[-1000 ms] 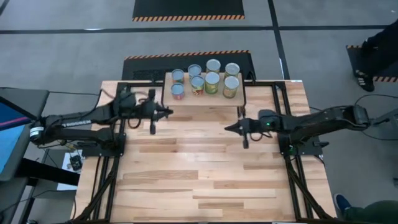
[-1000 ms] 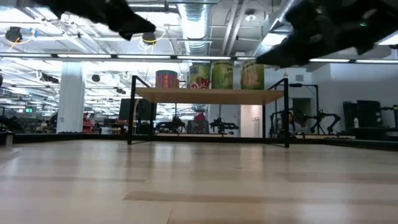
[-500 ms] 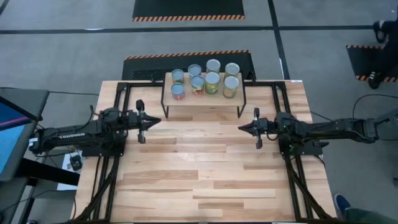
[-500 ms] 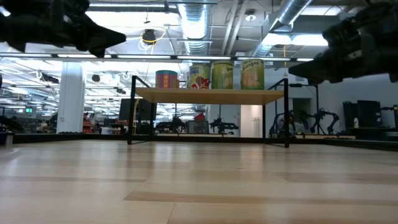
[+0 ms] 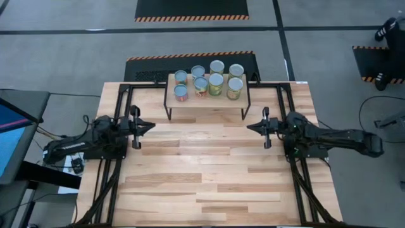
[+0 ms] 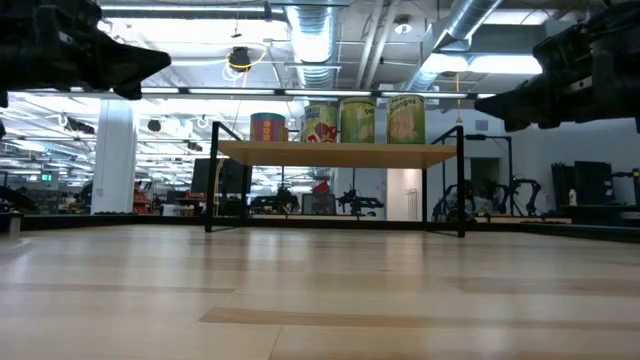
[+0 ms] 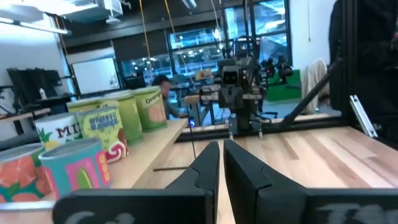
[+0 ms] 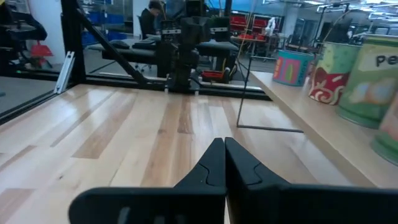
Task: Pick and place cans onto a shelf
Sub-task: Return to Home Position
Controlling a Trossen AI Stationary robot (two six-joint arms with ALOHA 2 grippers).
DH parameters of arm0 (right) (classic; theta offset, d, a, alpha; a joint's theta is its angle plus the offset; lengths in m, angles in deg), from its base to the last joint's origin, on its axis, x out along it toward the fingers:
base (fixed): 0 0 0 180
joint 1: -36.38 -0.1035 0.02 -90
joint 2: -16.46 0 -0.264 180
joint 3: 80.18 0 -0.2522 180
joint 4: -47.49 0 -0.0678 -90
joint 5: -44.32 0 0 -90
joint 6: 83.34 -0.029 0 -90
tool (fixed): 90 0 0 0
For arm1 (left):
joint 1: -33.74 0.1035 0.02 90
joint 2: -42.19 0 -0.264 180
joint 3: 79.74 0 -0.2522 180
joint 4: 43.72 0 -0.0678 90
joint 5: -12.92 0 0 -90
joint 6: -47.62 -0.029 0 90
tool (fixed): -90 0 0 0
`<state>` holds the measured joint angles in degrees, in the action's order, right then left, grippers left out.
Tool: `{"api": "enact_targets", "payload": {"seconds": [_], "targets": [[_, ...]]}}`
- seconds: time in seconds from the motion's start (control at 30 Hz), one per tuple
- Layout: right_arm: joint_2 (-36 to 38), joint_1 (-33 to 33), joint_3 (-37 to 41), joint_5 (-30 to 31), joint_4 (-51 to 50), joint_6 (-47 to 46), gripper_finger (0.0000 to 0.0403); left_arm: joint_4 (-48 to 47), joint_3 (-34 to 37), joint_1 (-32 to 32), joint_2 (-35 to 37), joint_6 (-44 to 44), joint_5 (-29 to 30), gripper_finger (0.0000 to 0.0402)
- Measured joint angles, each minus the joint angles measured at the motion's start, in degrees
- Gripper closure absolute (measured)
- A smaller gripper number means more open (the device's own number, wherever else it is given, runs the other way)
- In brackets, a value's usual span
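The table [image 5: 209, 183] is pale wood planks, smooth with a low satin sheen. The shelf [image 5: 205, 102] has a like wood top on thin black metal legs. The cans [image 5: 216, 84] carry silvery metal lids and glossy printed labels. Both the left end effector [image 5: 150, 125] and right end effector [image 5: 250, 126] look matt black plastic

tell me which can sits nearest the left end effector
The can at the shelf's near left corner; the rest stand farther back or right.
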<state>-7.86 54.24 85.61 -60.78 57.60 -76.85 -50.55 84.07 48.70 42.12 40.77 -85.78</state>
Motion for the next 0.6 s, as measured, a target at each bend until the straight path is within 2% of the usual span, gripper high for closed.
{"api": "enact_targets", "payload": {"seconds": [0.2,0.33,0.43,0.6], "targets": [[6.69,4.22,0.04,-3.08,-6.19,0.60,0.0394,-6.48,-0.04,0.00,0.05,0.43,0.23,0.0388],[11.90,6.20,0.04,-3.81,-10.11,0.30,0.0394,-3.61,1.65,0.00,0.01,0.48,0.26,0.0388],[16.16,7.00,0.07,-4.01,-13.27,-0.38,0.0395,-3.68,1.79,0.00,-0.01,0.52,2.98,0.0388],[23.65,7.49,0.09,-3.06,-18.39,-2.21,0.0398,-3.94,1.83,0.02,-0.03,2.30,2.31,0.0388]]}}
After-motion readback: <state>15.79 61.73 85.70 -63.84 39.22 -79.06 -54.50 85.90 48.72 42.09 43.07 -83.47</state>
